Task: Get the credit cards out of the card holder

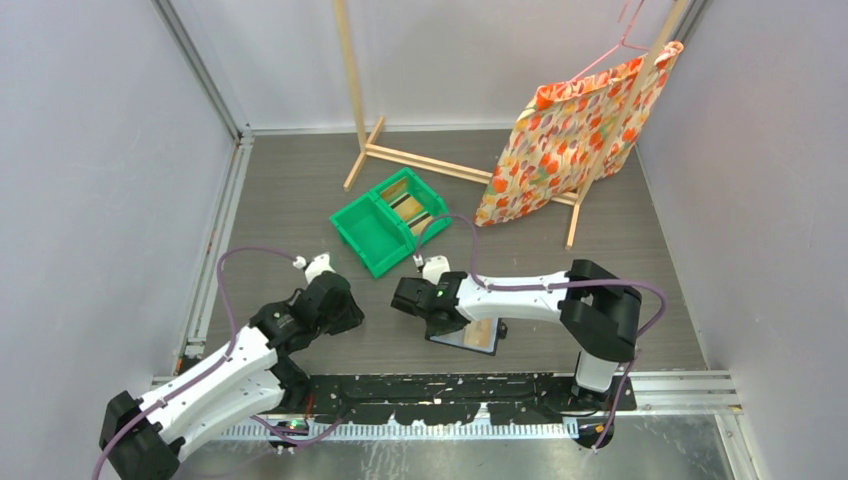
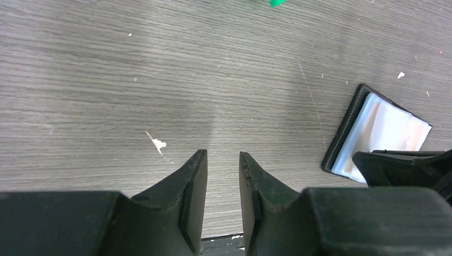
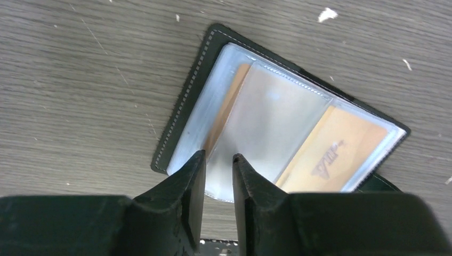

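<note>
1. Top view: the left gripper point(image 1: 332, 300) hangs low over the bare table point(image 1: 300, 200). The right gripper point(image 1: 408, 297) is at its 3 o'clock, a little apart from it. The card holder point(image 1: 447, 340) lies open and flat at 5 o'clock from the right gripper, partly under that arm, with an orange card point(image 1: 483, 335) showing inside. A green bin point(image 1: 372, 232) sits at 12 o'clock from the grippers. A flowered cloth point(image 1: 570, 140) hangs on a wooden rack point(image 1: 420, 160) at 2 o'clock from the bin.
2. Left wrist view: the left gripper point(image 2: 223, 160) has its jaws a narrow gap apart, with only table between them. The card holder point(image 2: 373, 128) lies at 3 o'clock.
3. Right wrist view: the right gripper point(image 3: 218, 157) is over the card holder's point(image 3: 184, 106) 6 o'clock edge. Its jaws are slightly parted, and I cannot tell whether they pinch a clear sleeve. The credit cards point(image 3: 336, 154) sit in the sleeves, one at 3 o'clock and one at 12 o'clock.
</note>
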